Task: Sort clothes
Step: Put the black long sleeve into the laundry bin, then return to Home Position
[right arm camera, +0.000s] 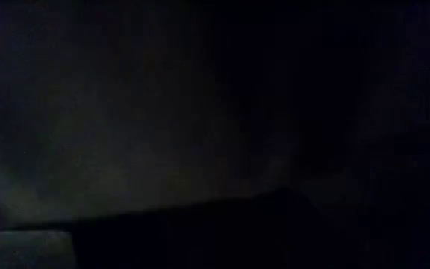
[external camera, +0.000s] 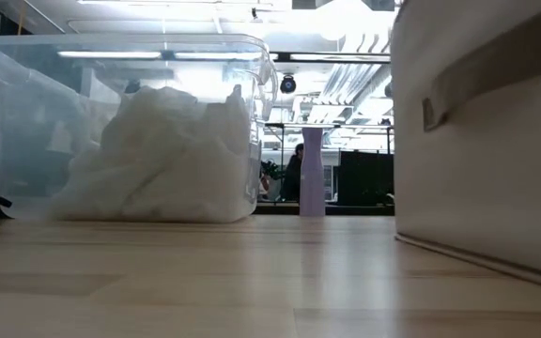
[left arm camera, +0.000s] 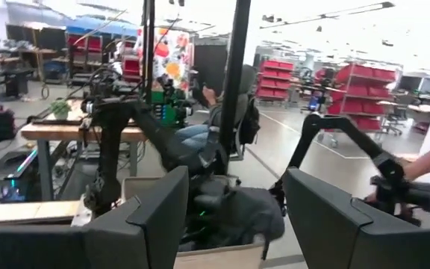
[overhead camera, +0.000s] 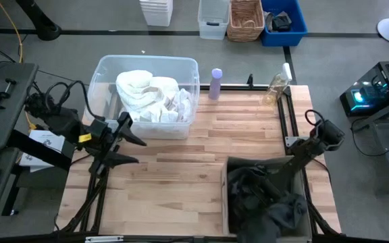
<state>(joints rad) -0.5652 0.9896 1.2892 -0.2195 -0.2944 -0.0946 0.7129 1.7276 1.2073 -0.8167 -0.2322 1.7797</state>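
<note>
Pale wooden tabletop (overhead camera: 174, 175) carries everything. Left tool (overhead camera: 128, 140) hovers over its left edge, fingers (left arm camera: 159, 217) spread apart and empty. Just beyond it sits a clear bin (overhead camera: 107, 71) holding white and cream clothes (overhead camera: 152, 94); the low view shows that heap (external camera: 162, 155) through the wall. Right tool is buried among dark garments (overhead camera: 265, 199) in a fabric box (overhead camera: 224, 196), its state hidden; its wrist view is nearly black. A lilac bottle (overhead camera: 216, 83) stands just right of the bin.
</note>
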